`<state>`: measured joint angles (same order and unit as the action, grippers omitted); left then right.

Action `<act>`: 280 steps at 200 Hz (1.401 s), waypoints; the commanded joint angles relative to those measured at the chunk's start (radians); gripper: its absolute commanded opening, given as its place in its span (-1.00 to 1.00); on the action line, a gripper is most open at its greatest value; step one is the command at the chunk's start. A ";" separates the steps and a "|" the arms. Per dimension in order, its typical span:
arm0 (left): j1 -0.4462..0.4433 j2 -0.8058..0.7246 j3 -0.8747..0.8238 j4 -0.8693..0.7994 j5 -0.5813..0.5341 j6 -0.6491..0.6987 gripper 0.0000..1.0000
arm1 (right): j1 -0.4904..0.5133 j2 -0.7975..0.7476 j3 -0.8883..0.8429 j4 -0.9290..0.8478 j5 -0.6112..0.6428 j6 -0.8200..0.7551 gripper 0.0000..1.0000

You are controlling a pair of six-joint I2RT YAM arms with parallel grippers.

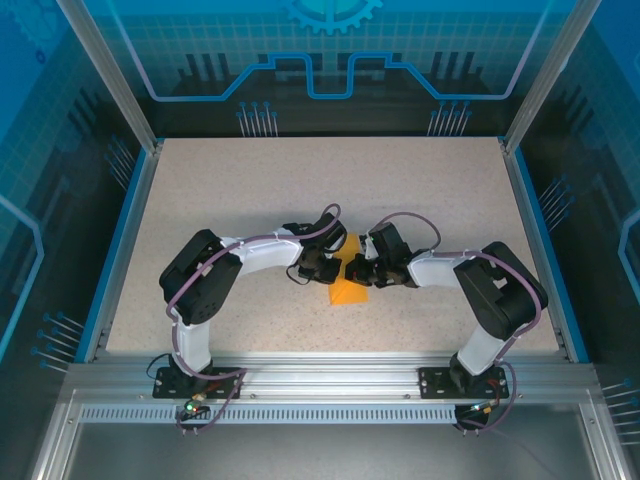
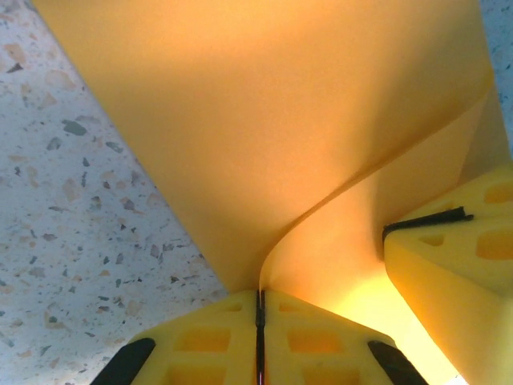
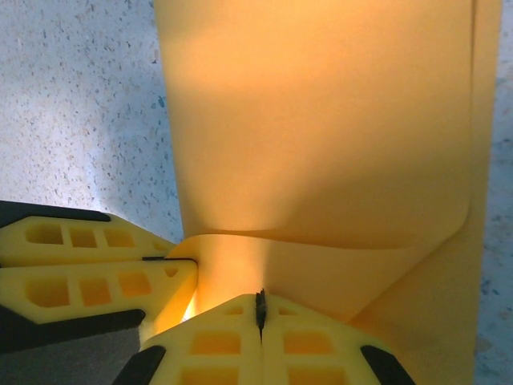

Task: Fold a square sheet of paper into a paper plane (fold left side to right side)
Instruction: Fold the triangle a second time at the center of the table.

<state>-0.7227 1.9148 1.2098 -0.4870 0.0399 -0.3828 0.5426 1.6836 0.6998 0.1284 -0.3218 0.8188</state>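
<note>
Your 2 grippers met on the orange paper
Your left gripper [image 2: 259, 298] was slightly open and your right gripper [image 3: 260, 301] had jaws pressed together, pinching the square sheet of paper [image 1: 350, 289] — it lay in the middle of the table [image 1: 250, 200], 1 flap lifted and curling.

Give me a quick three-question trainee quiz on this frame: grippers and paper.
1. True or false: the left gripper is slightly open at an edge of the orange paper.
2. Pick one. On the table, the paper sits: A) in the far left corner; B) near the middle, between the two grippers; C) against the right rail.
3. Fill in: the right gripper has its jaws ___ on the paper (open or shut).
Key: 1 true; 2 B; 3 shut.
</note>
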 commanded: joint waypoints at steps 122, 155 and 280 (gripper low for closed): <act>0.005 -0.147 0.000 -0.100 -0.024 0.008 -0.33 | 0.002 0.028 -0.036 -0.047 0.043 0.006 -0.97; 0.005 -0.221 -0.050 -0.067 0.109 -0.021 -0.32 | 0.002 0.028 -0.036 -0.045 0.040 0.004 -0.97; 0.005 -0.114 -0.118 0.126 0.463 -0.109 -0.35 | 0.005 0.044 -0.018 -0.059 0.031 -0.002 -0.97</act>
<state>-0.7227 1.7733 1.0901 -0.3847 0.4488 -0.4740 0.5426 1.6882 0.6872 0.1249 -0.3065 0.8196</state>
